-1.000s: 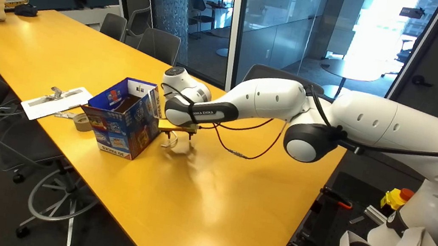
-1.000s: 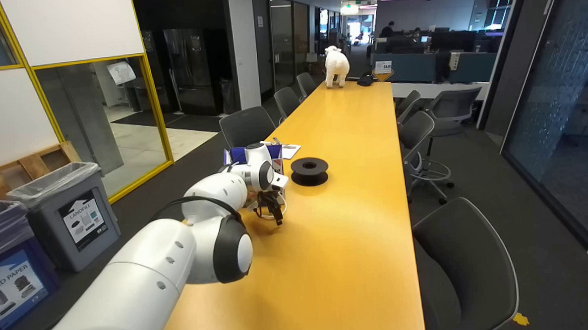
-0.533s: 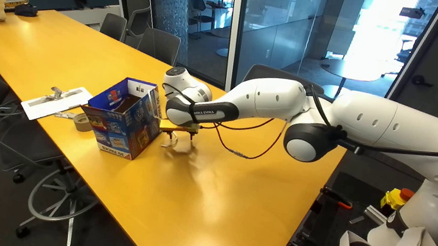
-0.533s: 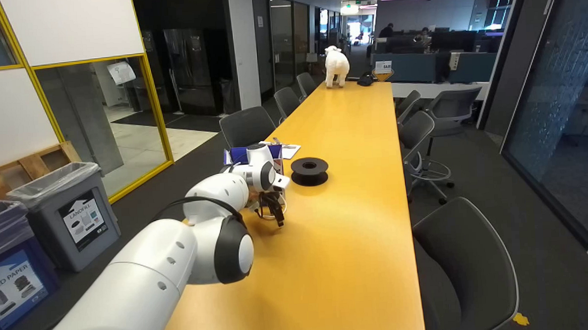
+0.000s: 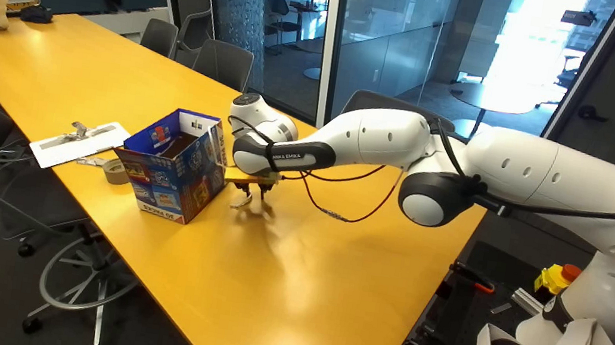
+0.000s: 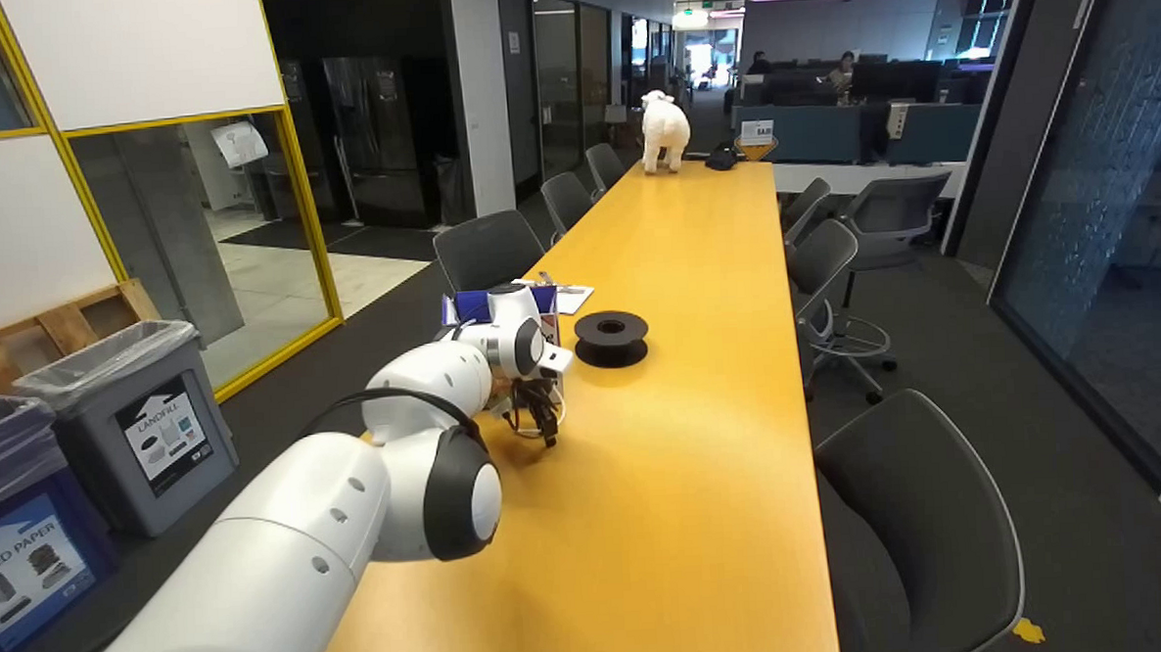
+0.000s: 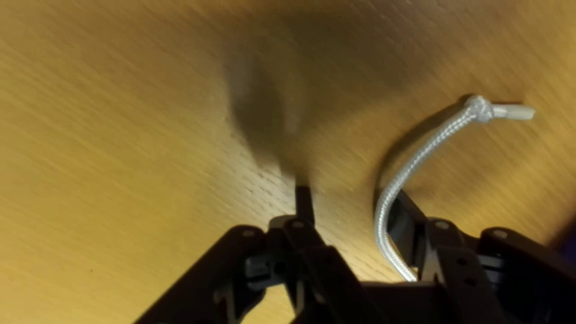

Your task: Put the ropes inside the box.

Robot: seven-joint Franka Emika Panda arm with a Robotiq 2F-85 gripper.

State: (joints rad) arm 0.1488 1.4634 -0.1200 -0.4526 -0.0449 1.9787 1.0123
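Note:
The pale braided rope (image 7: 381,222) curves between the fingers in the wrist view, with a knotted end reaching out to the right. It lies against or very near the right finger (image 7: 405,220), and its lower part is hidden behind the gripper. My gripper (image 7: 351,193) points down at the table, jaws partly closed, a clear gap left beside the rope. In an exterior view the rope (image 5: 241,203) shows as a small loop under the gripper (image 5: 256,194). Just beside it stands the blue printed box (image 5: 164,182), its top open; whether other ropes lie inside cannot be seen.
Beyond the box lie a clipboard (image 5: 80,143) with white paper and a roll of tape (image 5: 115,172) near the table edge. A black spool (image 6: 611,339) stands on the table near the gripper. Chairs (image 6: 489,247) line the table.
The fingers have moved toward each other from a wide stance, and the rope loop under them has shifted and sits lower. The arm has barely moved; the box is unmoved.

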